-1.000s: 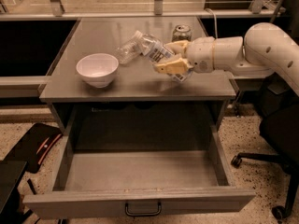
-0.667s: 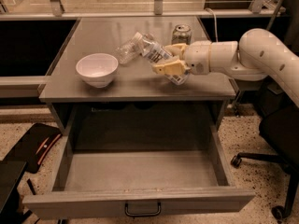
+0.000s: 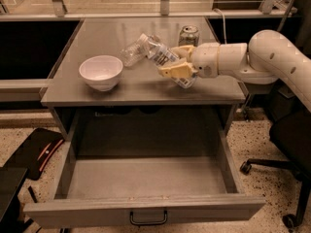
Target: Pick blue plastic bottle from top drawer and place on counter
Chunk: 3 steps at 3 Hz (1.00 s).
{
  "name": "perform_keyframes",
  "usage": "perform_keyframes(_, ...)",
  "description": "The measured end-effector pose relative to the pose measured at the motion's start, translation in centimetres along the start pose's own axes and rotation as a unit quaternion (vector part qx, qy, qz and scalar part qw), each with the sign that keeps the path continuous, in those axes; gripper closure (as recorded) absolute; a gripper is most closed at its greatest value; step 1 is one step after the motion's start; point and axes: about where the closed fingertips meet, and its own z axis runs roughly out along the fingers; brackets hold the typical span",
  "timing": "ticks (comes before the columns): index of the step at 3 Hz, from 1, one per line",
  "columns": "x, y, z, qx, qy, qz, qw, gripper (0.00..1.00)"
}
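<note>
Since a second ago: gripper [image 3: 167, 61] and its load sit slightly lower over the counter [image 3: 97, 33]. Bowl, can and drawer unchanged.

Position: arm reaches in from the right, wrist low above the counter's front right part. Yellowish fingers [image 3: 176, 71] are opening around the blue plastic bottle [image 3: 158, 52], one above and one below its labelled body. Bottle is tilted, upper end toward the back left, lower end poking out under the fingers near the counter surface. Cannot tell whether that lower end touches the counter.

Surroundings: clear bottle [image 3: 132, 54] lies on the counter just beside the blue bottle's upper end; contact between them cannot be judged. White bowl [image 3: 101, 72] stands to the left, well apart. Can [image 3: 188, 34] stands upright behind the gripper. Top drawer [image 3: 146, 178] is pulled fully out and shows only a bare floor.

Handling estimate: bottle looks small, thin-walled and light. Walls probably give under squeeze, and the label is likely slick. The grip across the mid-body at the label is the sensible place, since it is the widest and straightest section. A round body will tend to roll once freed.

Stage judgement: pick is done, placement in hand. Release calls for the bottle to rest low on open counter, clear of the neighbouring bottle and away from the front edge above the open drawer.
</note>
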Motion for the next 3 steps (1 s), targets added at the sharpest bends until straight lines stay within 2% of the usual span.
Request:
perform_keyframes(2,0.00,0.00,0.01,0.000,0.000,0.000,1.0000,0.12)
perform_keyframes(3,0.00,0.01,0.01,0.000,0.000,0.000,1.0000,0.00)
